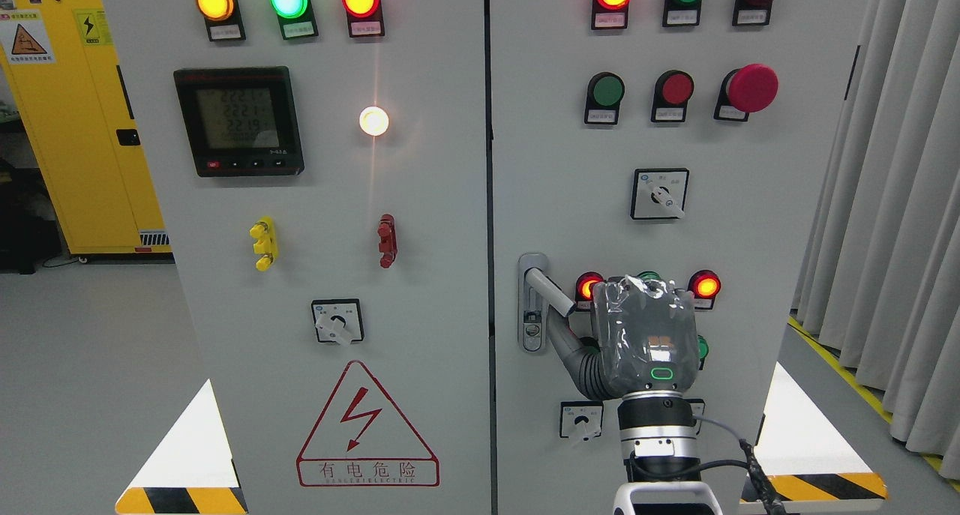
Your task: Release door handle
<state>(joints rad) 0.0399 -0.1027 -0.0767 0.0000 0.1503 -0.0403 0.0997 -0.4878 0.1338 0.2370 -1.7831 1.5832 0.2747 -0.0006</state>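
Head view: the only camera here, looking straight at a big grey cabinet (300, 238) with two doors
Right hand (637, 339): it comes up from the bottom edge, right of the middle, with its back to the camera and a shiny plastic wrap over it
Door handle (546, 286): a grey lever on the right door (750, 238), just beside the gap between the doors; it sticks out from its long metal plate (532, 305) and slants down to the right
Thumb (574, 354): it reaches up and left, and its tip seems to touch the low end of the lever
Other fingers: hidden behind the back of the hand, so I cannot tell if they are curled or spread, or if the hand truly grips the lever
Left hand: not in the picture
Lights (705, 284): small red ones glow on the door, right behind the hand
Step now, my guess: letting go has likely begun or is about to
How to do it well: open the thumb first, then pull the hand straight back from the door
Watch out: do not slide sideways, or the hand may bump the lights or the little switch (581, 419) below
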